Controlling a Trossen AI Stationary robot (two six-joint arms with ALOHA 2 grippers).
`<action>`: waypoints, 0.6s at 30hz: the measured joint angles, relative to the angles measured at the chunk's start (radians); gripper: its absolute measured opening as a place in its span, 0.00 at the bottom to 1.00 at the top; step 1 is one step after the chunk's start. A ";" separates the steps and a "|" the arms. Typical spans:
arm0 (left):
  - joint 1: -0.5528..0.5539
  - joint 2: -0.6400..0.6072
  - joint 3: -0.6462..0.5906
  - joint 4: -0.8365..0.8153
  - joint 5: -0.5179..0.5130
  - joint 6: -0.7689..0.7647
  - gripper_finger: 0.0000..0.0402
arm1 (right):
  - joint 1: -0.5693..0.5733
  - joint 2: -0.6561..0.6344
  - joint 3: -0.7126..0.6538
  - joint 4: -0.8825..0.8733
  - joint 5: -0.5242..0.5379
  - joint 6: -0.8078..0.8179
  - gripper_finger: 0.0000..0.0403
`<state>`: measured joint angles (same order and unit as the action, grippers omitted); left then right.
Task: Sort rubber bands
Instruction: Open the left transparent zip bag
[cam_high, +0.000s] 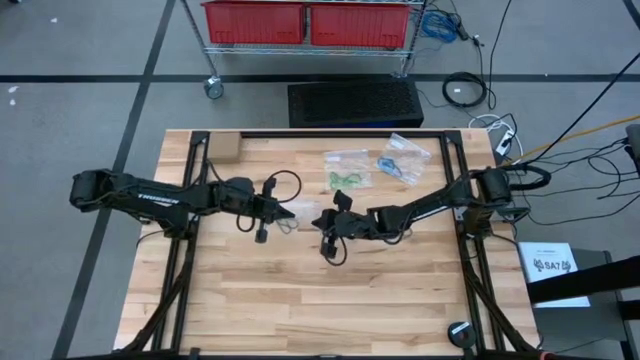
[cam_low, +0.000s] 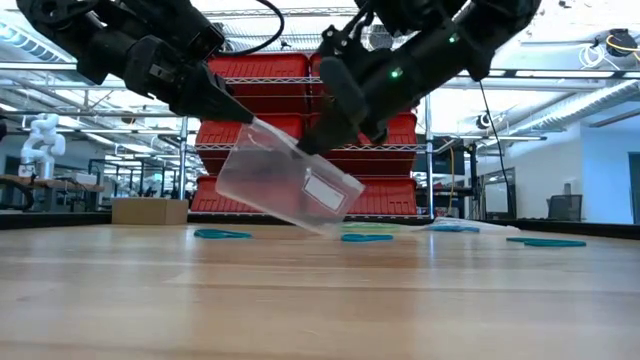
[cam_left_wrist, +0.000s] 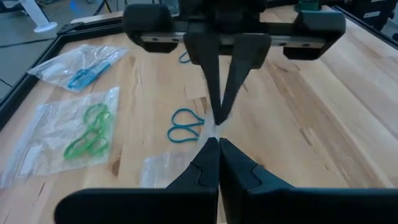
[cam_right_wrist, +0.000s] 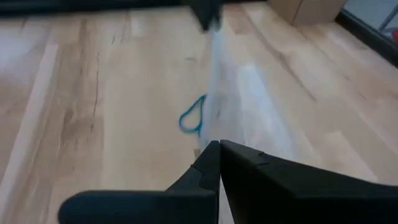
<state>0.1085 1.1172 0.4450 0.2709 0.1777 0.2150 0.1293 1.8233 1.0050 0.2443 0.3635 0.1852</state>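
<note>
The left tool (cam_high: 288, 213) and the right tool (cam_high: 318, 222) meet mid-worktop (cam_high: 300, 310), each clamped tight on the same upper edge of one clear bag (cam_low: 288, 185) held in the air. Loose teal rubber bands (cam_left_wrist: 185, 125) lie below. At one o'clock, two bags hold green bands (cam_high: 345, 179) and blue bands (cam_high: 390, 163).

Teal rubber bands (cam_left_wrist: 185, 125) lie loose on wood.
</note>
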 joint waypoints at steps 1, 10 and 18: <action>0.000 0.000 0.000 0.000 0.000 0.000 0.01 | -0.005 0.005 0.000 0.020 0.001 0.011 0.00; -0.007 0.000 0.000 0.053 -0.003 -0.026 0.01 | -0.047 0.013 0.030 0.106 -0.037 0.010 0.16; -0.053 0.000 0.025 0.107 -0.077 -0.047 0.01 | -0.050 0.093 0.181 -0.059 -0.075 -0.078 0.39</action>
<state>0.0559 1.1172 0.4702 0.3782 0.1003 0.1681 0.0795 1.9165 1.1864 0.1851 0.2886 0.1069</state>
